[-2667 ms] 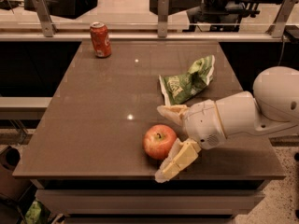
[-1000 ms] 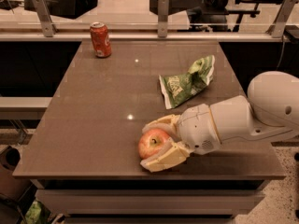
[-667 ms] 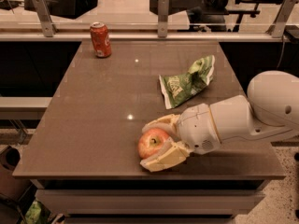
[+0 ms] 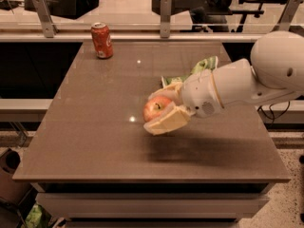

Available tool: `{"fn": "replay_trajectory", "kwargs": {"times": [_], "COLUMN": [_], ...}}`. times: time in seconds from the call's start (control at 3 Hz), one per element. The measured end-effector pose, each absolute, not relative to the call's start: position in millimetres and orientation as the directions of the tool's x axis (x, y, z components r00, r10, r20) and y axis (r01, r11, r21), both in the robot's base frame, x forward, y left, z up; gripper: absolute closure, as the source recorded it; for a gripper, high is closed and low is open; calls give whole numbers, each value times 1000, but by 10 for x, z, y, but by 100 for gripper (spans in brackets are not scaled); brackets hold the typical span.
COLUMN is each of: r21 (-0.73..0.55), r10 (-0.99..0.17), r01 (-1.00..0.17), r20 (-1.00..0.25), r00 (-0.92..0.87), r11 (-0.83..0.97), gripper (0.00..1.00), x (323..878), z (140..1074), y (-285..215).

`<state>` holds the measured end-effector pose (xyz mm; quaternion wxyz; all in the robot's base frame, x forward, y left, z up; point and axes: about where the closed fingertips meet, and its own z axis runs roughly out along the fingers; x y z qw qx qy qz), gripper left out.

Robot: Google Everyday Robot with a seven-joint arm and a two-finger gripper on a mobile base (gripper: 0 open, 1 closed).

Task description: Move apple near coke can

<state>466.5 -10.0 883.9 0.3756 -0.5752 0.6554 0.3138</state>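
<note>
Gripper [image 4: 158, 113] hung over mid-bench [image 4: 90, 132], fingers [image 4: 169, 121] clamped on the apple [image 4: 155, 109], which looked lifted clear, with a shadow below. Green snack bag [image 4: 203, 64] lay just behind the wrist. Coke can [image 4: 102, 40] stood upright, well apart at far left, and the carry ran toward the far side.

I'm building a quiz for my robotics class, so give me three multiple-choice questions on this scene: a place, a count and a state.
1. Where on the table is the coke can? A near right corner; B far left corner; C centre.
2. How many cans are on it? A one; B two; C three.
3. The gripper, over mid-table, is: A open, empty; B open above the can; C shut on the apple.
Answers: B, it stands by the far left edge; A, one red can shows; C, both fingers clasp the apple.
</note>
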Motion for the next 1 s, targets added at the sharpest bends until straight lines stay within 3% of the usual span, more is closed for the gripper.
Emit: {"fn": "replay_trajectory", "kwargs": {"times": [0.67,1.0], "r21": [-65,-72], "r10": [-517,-463], "r01": [-968,-951], "r20": [-853,-883], "r00": [-73,-80], "r11": [242,300], "gripper": [100,100], "x": [5390,5727], "z": [9217,9297], "y": [-132,-188]}}
